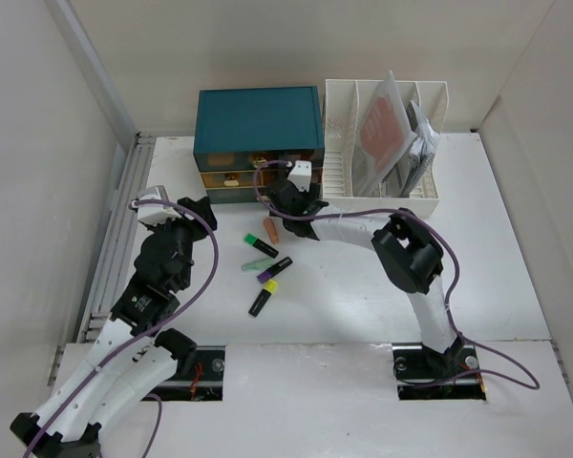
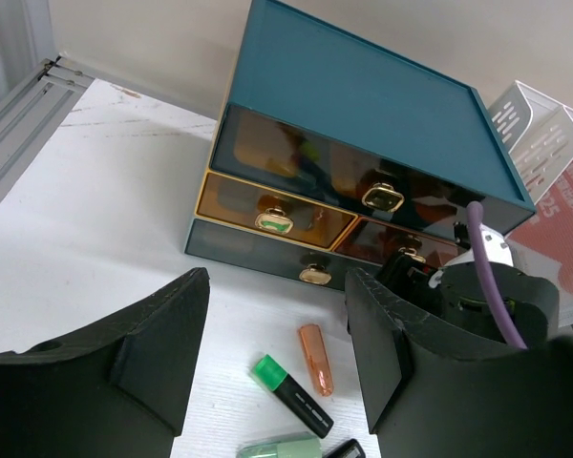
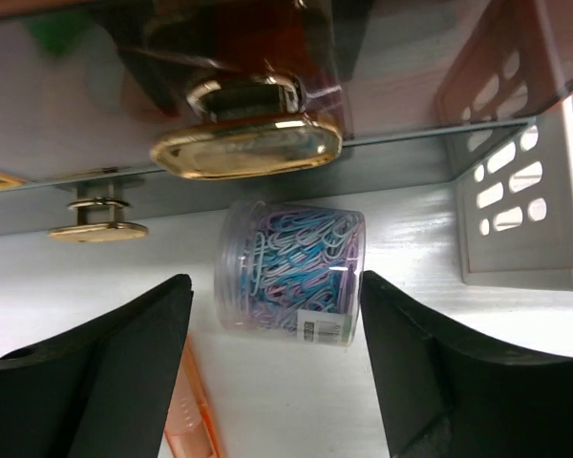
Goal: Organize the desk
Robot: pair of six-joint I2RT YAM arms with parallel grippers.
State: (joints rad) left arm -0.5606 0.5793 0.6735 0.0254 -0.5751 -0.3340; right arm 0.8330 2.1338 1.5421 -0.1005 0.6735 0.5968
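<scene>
The white desk [image 1: 363,286] holds several highlighters in front of the teal drawer box [image 1: 258,119]: an orange one [image 1: 270,229], a green-capped one [image 1: 261,245], a pale green one [image 1: 258,265], a purple-capped one [image 1: 275,270] and a yellow-capped one [image 1: 263,299]. My right gripper [image 1: 285,196] is open and low, right at the box's drawers. In the right wrist view a clear jar of coloured paper clips [image 3: 291,272] lies on its side just ahead of the open right gripper [image 3: 275,286]. My left gripper [image 1: 196,210] is open and empty, left of the highlighters.
A white slotted file rack [image 1: 382,138] with papers stands right of the drawer box. In the left wrist view an amber drawer [image 2: 267,205] is shut. Grey rails run along the desk's left edge [image 1: 115,239]. Side walls close in the desk.
</scene>
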